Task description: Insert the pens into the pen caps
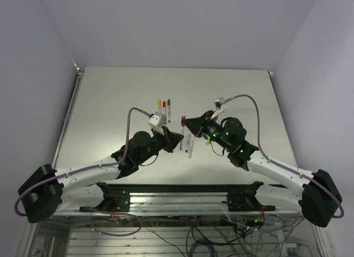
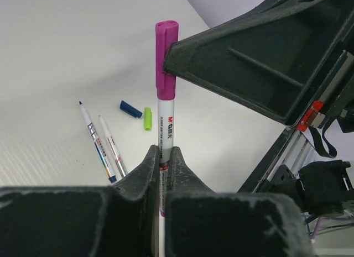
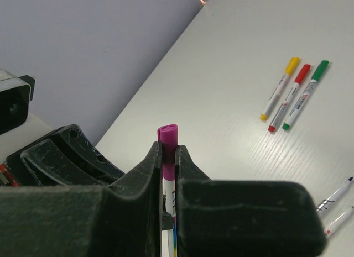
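Note:
A silvery pen is held about level between both grippers, with a magenta pen cap over its far end. My left gripper is shut on the barrel. My right gripper is shut on the magenta cap, whose top pokes out past the fingertips. From above, the two grippers meet tip to tip at the table's middle, left and right. Two uncapped pens lie flat on the table, with a blue cap and a light green cap beside them.
Three capped pens, yellow, red and green, lie side by side further back on the white table. They show as a short row just behind the left gripper. Grey walls surround the table.

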Available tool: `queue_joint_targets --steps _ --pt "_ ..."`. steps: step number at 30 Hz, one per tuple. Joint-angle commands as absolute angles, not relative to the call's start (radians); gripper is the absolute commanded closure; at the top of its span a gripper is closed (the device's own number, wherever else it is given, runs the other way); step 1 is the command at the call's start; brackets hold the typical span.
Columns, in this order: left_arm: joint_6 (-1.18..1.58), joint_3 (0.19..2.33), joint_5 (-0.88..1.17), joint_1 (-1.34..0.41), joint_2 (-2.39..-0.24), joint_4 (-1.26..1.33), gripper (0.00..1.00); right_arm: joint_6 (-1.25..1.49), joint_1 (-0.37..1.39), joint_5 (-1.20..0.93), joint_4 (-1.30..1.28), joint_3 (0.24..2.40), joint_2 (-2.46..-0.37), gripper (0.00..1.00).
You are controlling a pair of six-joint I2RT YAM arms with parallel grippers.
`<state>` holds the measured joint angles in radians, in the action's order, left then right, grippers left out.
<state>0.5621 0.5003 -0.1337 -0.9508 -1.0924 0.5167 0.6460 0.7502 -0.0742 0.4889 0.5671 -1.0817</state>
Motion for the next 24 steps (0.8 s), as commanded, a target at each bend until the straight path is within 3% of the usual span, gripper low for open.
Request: queue_joint_targets --steps 1,7,18,24 --pt "0.578 0.617 -0.216 -0.901 -1.052 0.77 0.93 0.634 0.807 -0.18 0.241 0.538 -1.122 1.0" --pt "0.631 0.549 -0.194 -0.902 -1.038 0.681 0.93 0.573 0.808 -0.025 0.144 0.692 -1.134 0.98" --pt "0.715 0.443 -0.306 -0.901 -1.014 0.433 0.93 0.508 0.808 0.227 0.051 0.874 -0.948 0.62" --pt "0.676 0.534 -0.34 -0.887 -1.118 0.392 0.93 0.497 0.807 0.298 -0.043 0.85 -0.843 0.6"
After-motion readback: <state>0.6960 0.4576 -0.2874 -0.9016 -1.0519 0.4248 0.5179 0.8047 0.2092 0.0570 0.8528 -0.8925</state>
